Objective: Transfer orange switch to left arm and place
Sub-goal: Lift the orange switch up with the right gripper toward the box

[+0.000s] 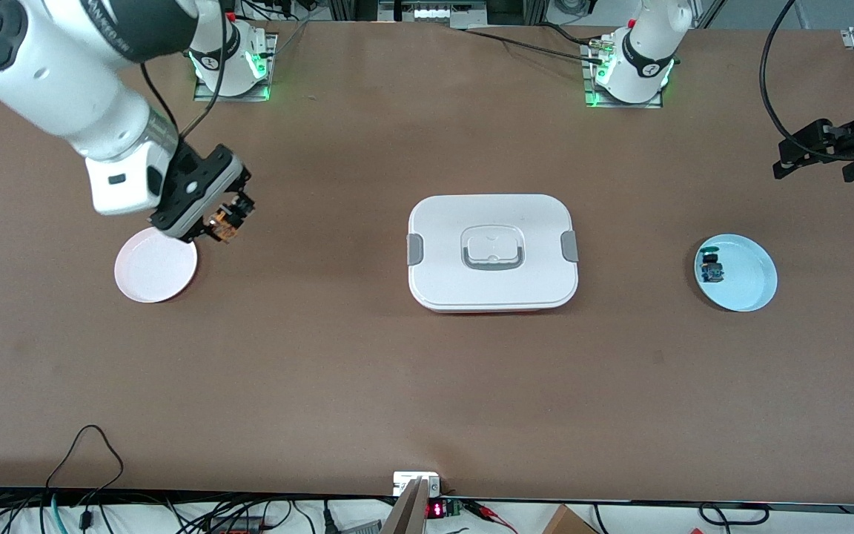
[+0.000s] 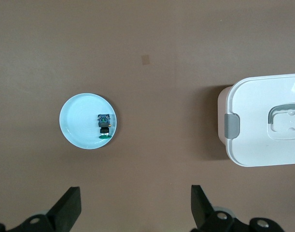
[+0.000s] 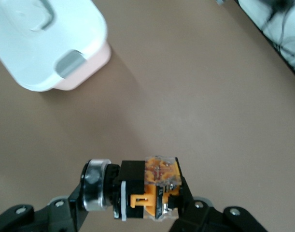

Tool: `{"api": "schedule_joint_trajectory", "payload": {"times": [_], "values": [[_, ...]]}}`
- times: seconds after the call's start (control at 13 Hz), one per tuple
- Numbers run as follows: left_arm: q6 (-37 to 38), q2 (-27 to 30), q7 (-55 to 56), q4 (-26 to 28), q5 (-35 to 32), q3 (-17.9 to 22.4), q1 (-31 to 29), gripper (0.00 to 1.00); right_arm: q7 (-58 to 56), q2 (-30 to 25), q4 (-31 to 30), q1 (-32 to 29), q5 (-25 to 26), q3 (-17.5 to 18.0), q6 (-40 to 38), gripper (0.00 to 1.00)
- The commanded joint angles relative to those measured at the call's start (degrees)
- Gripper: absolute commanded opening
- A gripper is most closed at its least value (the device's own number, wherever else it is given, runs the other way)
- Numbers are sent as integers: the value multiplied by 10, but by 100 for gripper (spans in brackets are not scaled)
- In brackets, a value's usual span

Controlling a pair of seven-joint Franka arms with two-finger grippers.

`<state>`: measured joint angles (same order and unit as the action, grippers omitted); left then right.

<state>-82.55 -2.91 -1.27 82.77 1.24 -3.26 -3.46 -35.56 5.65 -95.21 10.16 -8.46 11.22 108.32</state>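
My right gripper (image 1: 228,219) is shut on the orange switch (image 1: 225,224) and holds it above the table, just beside the edge of a pink plate (image 1: 155,265). In the right wrist view the switch (image 3: 147,188) lies crosswise between the fingers of the right gripper (image 3: 135,193), black body and orange-white markings showing. The white lidded box (image 1: 492,252) stands at the table's middle; it also shows in the left wrist view (image 2: 263,121) and the right wrist view (image 3: 46,38). My left gripper (image 1: 816,165) is open and empty in the air at the left arm's end of the table (image 2: 135,210).
A light blue plate (image 1: 749,285) at the left arm's end holds a small switch with a blue body and green cap (image 1: 711,268); both show in the left wrist view, plate (image 2: 77,121) and switch (image 2: 105,126). Cables hang at the table's near edge.
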Motion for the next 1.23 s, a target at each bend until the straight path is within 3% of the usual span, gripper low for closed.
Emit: {"api": "schedule_joint_trajectory", "payload": {"times": [0.0,0.23,0.31,0.46,0.61,0.84,1.07,1.15], "values": [[17,-32,0,-11,6,-2,-3,100,-25,1,16,1,-76,20,2,15],[42,-46,-4,-11,20,-3,-2,100,-79,8,14,11,-161,22,52,16],[64,-49,-1,-11,60,1,-3,100,-100,12,14,12,-186,22,62,16],[101,-60,0,-9,122,4,-28,100,-151,24,13,24,-286,22,81,16],[128,-85,-1,-8,232,4,-75,100,-235,46,14,33,-394,22,114,20],[169,-127,-1,0,367,3,-99,100,-347,57,11,52,-507,21,166,7],[155,-133,-5,99,547,4,-106,100,-411,71,12,74,-578,21,208,7],[144,-132,-4,115,574,-1,-106,100,-438,77,13,89,-595,21,234,7]]}}
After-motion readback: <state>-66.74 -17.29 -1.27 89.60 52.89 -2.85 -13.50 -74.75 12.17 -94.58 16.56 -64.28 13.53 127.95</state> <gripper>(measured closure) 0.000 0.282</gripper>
